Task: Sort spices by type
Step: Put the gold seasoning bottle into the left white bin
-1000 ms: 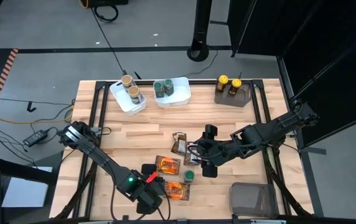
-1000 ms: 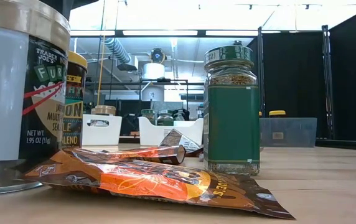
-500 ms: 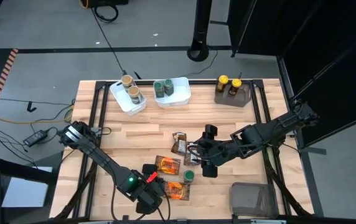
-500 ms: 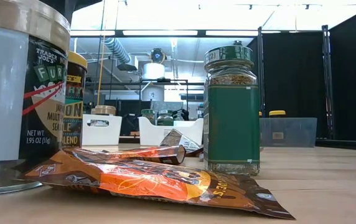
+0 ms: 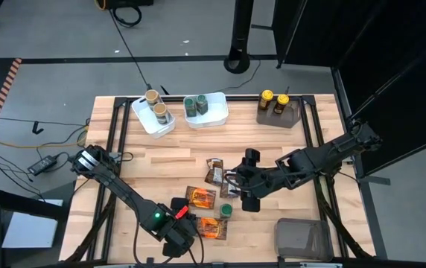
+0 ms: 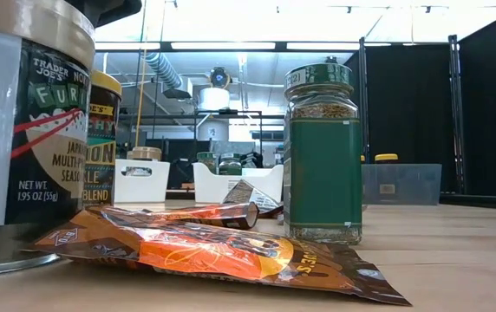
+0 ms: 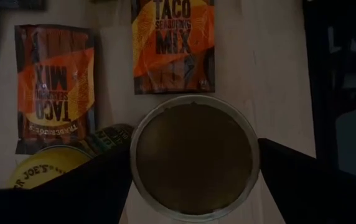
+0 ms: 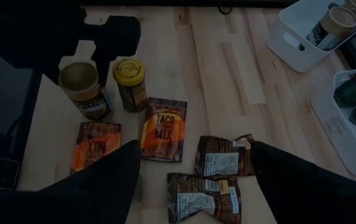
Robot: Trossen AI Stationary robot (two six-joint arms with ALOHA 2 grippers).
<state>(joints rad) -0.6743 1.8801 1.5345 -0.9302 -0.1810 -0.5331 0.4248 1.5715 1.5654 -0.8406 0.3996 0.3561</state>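
Tabletop (image 5: 161, 160): wooden.
Left white tub (image 5: 143, 115): two tan-lidded jars (image 5: 156, 106).
Right white tub (image 5: 216, 108): green jars (image 5: 195, 105).
Grey bin (image 5: 287, 115): two yellow-lidded jars (image 5: 274, 99).
Left claw (image 5: 177, 242): apart around a tan-lidded jar (image 7: 193, 158).
Right claw (image 5: 237, 190): apart, empty.

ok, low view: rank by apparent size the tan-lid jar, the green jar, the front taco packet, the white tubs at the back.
1. tan-lid jar, but it sits nearest the camera, so its true size is unsure
2. front taco packet
3. green jar
4. white tubs, small mainly because they stand far back
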